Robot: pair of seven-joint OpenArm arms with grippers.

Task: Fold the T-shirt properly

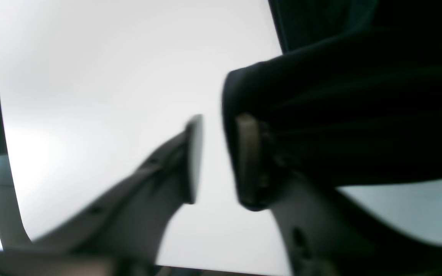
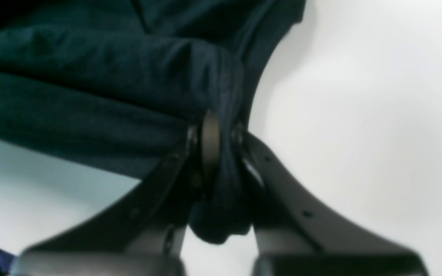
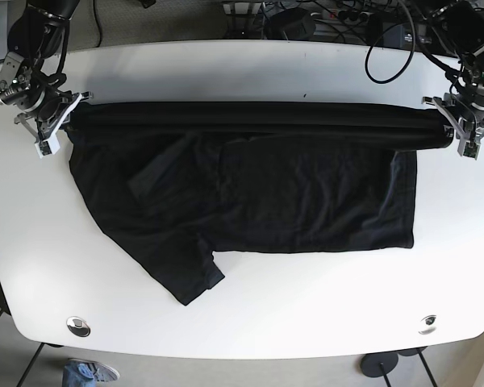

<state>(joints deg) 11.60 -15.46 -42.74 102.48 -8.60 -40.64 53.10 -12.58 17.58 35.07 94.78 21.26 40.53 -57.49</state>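
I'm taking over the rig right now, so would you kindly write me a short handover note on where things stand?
Right gripper: shut on the T-shirt at one end of its far edge.
Left gripper: open, cloth against one finger only, nothing pinched.
T-shirt: dark, spread on the white table, far edge stretched taut between both arms, one sleeve trailing toward the near side.
Done: far edge lifted.
Left: regrip left, complete the folds.

T-shirt [image 3: 250,193] on table [image 3: 250,314], far edge seemingly strung between both grippers.
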